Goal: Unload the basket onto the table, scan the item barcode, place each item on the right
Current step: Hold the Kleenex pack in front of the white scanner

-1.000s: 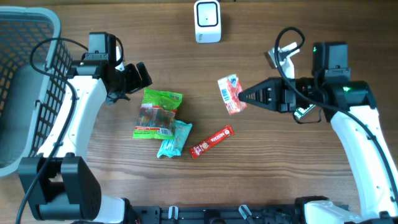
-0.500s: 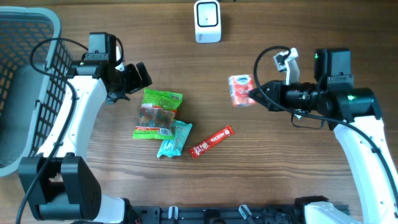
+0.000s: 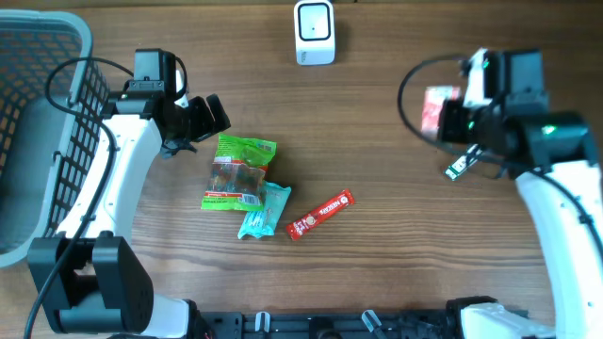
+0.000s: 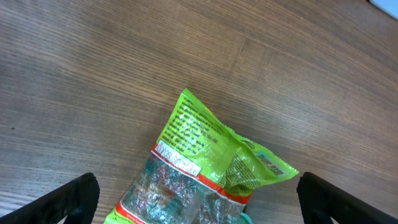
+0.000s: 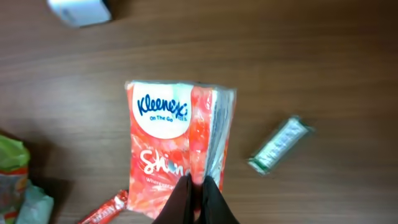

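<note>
Kleenex pack (image 5: 171, 155): red-orange, white logo patch, right fingers (image 5: 181, 204) clamped on its bottom edge. It's moved right since earlier. Left fingers (image 4: 62, 202) wide open, empty.

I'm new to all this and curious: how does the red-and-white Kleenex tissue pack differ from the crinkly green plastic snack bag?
The red-and-white Kleenex tissue pack is pinched in the shut right gripper, held above the wooden table; the crinkly green plastic snack bag lies ungripped on it. The pack is a neat block; the bag is flat and wrinkled. Both are plastic-wrapped.
</note>
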{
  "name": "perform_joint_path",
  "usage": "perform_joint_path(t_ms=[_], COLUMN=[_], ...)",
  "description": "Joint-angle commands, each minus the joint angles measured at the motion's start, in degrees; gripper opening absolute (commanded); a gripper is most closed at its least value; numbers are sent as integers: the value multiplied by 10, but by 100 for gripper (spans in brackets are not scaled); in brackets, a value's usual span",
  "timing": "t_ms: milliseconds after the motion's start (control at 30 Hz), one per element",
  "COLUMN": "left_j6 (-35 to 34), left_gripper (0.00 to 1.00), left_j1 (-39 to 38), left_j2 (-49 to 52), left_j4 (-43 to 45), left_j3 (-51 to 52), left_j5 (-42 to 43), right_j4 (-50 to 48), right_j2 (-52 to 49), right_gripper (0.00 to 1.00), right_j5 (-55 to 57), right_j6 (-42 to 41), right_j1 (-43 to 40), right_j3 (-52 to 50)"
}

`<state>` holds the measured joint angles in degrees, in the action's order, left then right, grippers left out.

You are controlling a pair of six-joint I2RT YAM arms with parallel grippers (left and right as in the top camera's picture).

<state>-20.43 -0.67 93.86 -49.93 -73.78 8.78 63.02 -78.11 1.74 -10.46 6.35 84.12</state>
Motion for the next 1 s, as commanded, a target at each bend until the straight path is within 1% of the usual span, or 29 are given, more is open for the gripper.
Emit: perform_joint_path(t_ms=[0, 133, 167, 233, 267, 400, 467, 500, 567, 633, 833, 900, 967], left_j6=[-1, -1, -1, -1, -1, -1, -1, -1, -1, -1, -1, -1, -1], left_gripper=[100, 100, 100, 100, 100, 100, 100, 100, 100, 100, 100, 100, 100], left_j1=[2, 2, 2, 2, 2, 2, 2, 2, 2, 2, 2, 2, 2], left_j2=[4, 4, 4, 4, 4, 4, 4, 4, 4, 4, 4, 4, 4], left_j4=[0, 0, 0, 0, 0, 0, 0, 0, 0, 0, 0, 0, 0], left_j3=[4, 4, 4, 4, 4, 4, 4, 4, 4, 4, 4, 4, 4], left_j5=[-3, -3, -3, -3, -3, -3, -3, -3, -3, -3, -3, -3, -3], right_j4=[64, 141, 146, 120, 83, -16, -51, -78, -112, -157, -316, -350, -362], right_j2=[-61, -151, -181, -221, -236, -297, -334, -370, -412, -455, -565, -585, -594], right_gripper=[4, 4, 4, 4, 4, 4, 4, 4, 4, 4, 4, 4, 4], right_j5=[72, 97, 114, 166, 199, 259, 289, 330, 374, 399, 398, 374, 314], right_j6=[23, 31, 31, 30, 30, 35, 70, 93, 122, 171, 351, 384, 398], right_j1=[8, 33, 49, 84, 106, 166, 183, 195, 204, 211, 219, 219, 219], right_j3=[144, 311, 358, 407, 411, 410, 410, 410, 410, 410, 410, 410, 410])
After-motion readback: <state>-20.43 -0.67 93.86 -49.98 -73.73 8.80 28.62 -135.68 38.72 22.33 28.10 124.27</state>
